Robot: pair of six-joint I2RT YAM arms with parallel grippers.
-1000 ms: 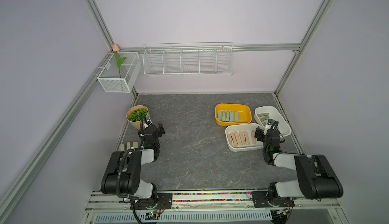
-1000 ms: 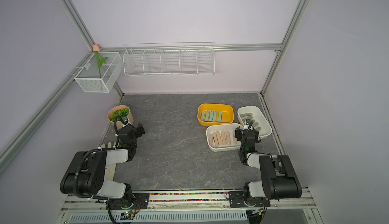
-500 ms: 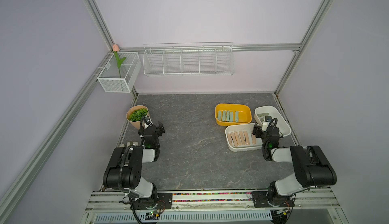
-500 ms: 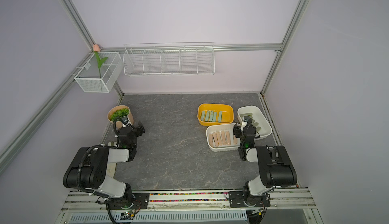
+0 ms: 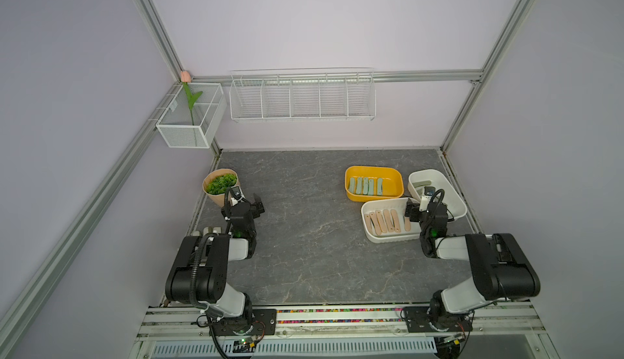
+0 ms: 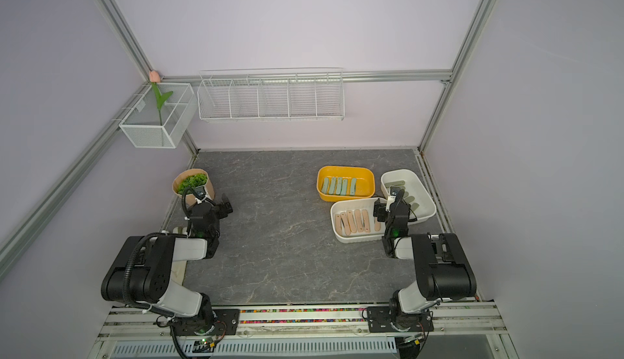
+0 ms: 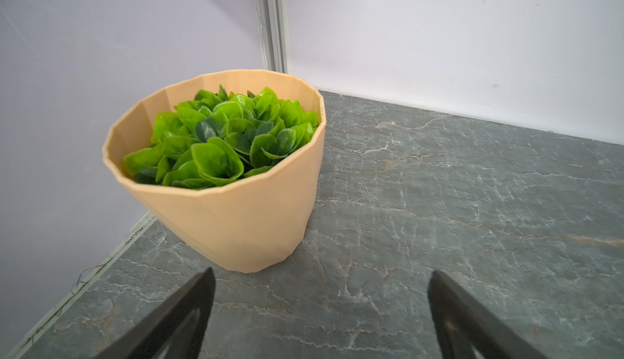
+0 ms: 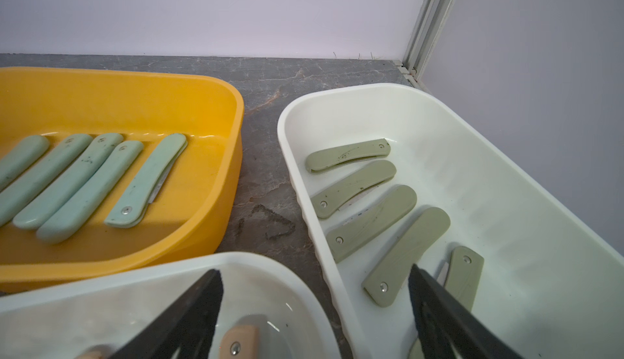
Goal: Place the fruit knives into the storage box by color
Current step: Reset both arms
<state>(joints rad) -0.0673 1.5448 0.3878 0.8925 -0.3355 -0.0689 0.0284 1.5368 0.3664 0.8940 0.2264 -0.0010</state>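
Three storage boxes stand at the right of the table. Several mint-teal fruit knives lie in the yellow box. The near white box holds several peach-pink knives. Olive knives lie in the far-right white box. My right gripper is open and empty above the gap between the two white boxes. My left gripper is open and empty over bare table beside the plant pot.
A tan pot of green leaves stands at the table's left edge. A pale glove with olive stripes lies by the left arm. Two white wire baskets hang on the walls above the table.
Both arms have barely moved. The right gripper has shifted slightly left above the white boxes and stayed open. No knife has moved.
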